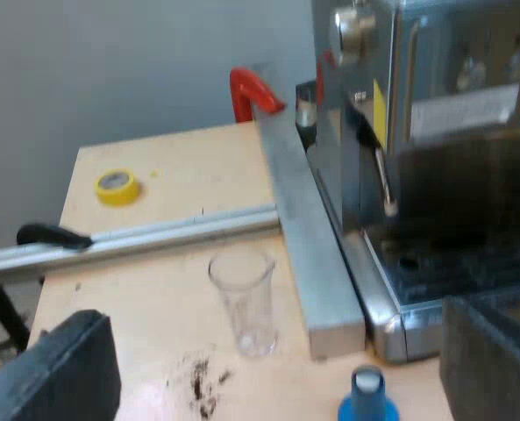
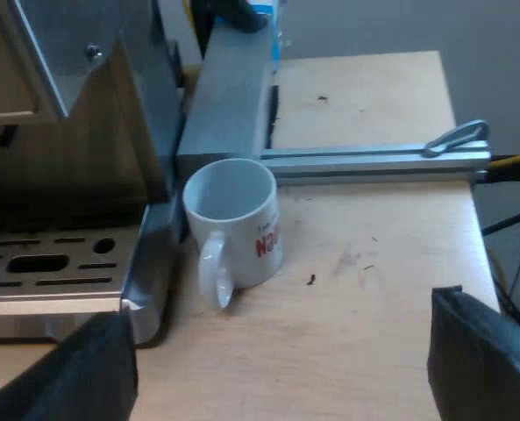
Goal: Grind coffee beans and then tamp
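Observation:
In the left wrist view my left gripper [image 1: 277,368] is open, its black fingers [image 1: 62,373] spread wide above the wooden table. Between them an empty measuring glass [image 1: 245,301] stands upright beside spilled coffee grounds [image 1: 205,386]. A blue tamper [image 1: 366,396] stands close to the gripper, by the espresso machine [image 1: 426,167]. In the right wrist view my right gripper [image 2: 281,368] is open too, holding nothing. A white mug [image 2: 233,224] with red lettering stands ahead of it, against the espresso machine's drip tray [image 2: 53,272].
Metal rails [image 1: 308,237] lie across the table beside the machine, and another rail [image 2: 373,162] runs behind the mug. A roll of yellow tape [image 1: 117,185] lies on the table. A red clamp [image 1: 251,92] stands at the rail's far end. Table edge [image 2: 470,219] lies nearby.

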